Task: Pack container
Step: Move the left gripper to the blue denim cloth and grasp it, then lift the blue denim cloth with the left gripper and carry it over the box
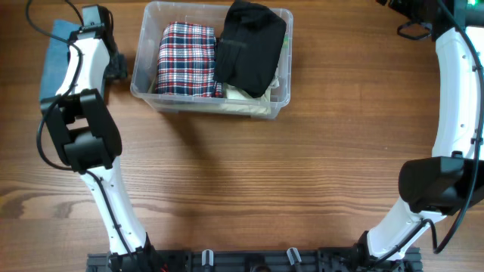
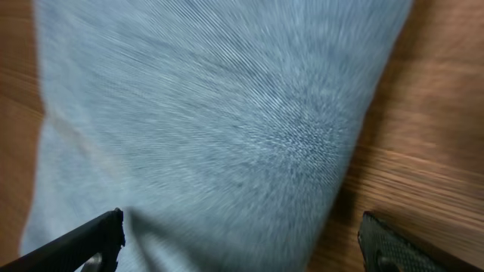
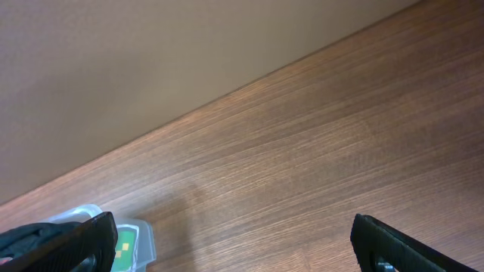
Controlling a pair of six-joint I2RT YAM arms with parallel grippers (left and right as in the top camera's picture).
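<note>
Container (image 1: 141,75) is noted at the far edge of the wooden counter (image 1: 265,189), left of centre, standing upright and open at the top.

Far left: a blue-grey cloth (image 1: 54,57) is laid flat on the counter, apart from the container. The left pincer (image 2: 242,227) is held over this cloth (image 2: 212,113), with its fingers spread wide. Whether the fingertips touch the fabric cannot be told; the wrist view is blurred.

Inside the container, left half: a folded plaid fabric (image 1: 187,59) in red, blue and white is seen. Right half: a black garment (image 1: 249,45) is piled, its top lying over the far rim. A pale item (image 1: 249,98) is partly covered beneath it, against the near wall.

Far right: the right arm (image 1: 454,91) is extended along the counter's edge. The right pincer (image 3: 234,230) is held wide above bare wood, with nothing gripped. In its wrist view a corner of the container (image 3: 76,211) is caught at lower left.
</note>
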